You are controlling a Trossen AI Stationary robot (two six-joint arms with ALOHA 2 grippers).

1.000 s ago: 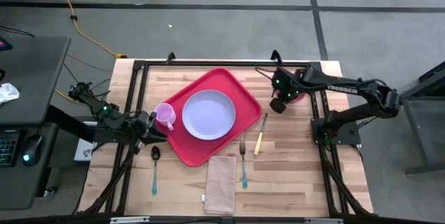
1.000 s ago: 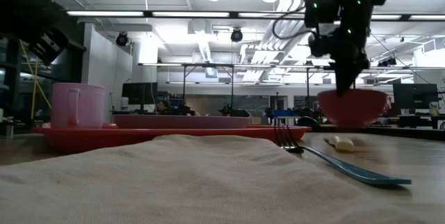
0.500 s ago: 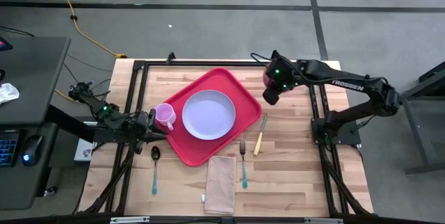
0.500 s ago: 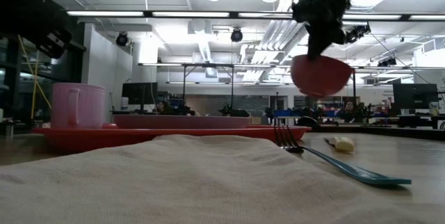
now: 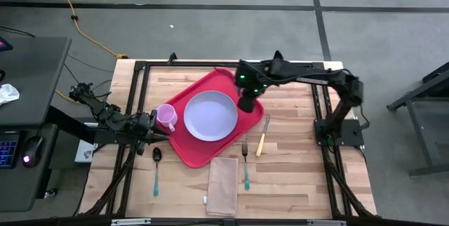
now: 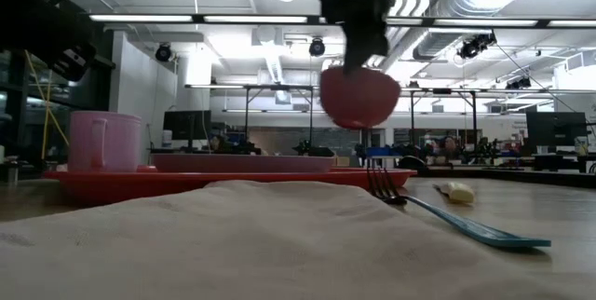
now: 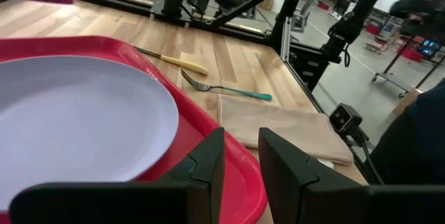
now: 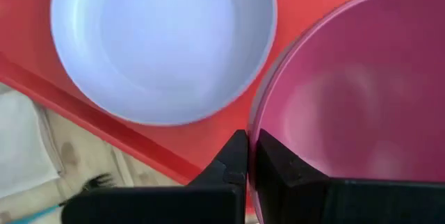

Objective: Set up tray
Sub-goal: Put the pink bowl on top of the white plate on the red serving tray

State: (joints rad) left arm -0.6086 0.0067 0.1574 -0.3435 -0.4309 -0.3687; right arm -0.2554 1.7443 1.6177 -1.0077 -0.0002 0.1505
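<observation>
Right tool (image 8: 249, 156) clamped on pink bowl (image 8: 348, 106) rim, bowl in the air over tray's (image 5: 189, 149) far-right corner.
Tray sits mid-bench, rotated, carrying lavender plate (image 5: 210, 116) and pink mug (image 5: 166, 117). Left tool (image 7: 240, 158) at tray's left edge by the mug, fingers parted, holding nothing. Knife (image 5: 262, 139), fork (image 5: 245, 163), napkin (image 5: 224, 186) and spoon (image 5: 156, 171) lie off-tray toward the near edge.
</observation>
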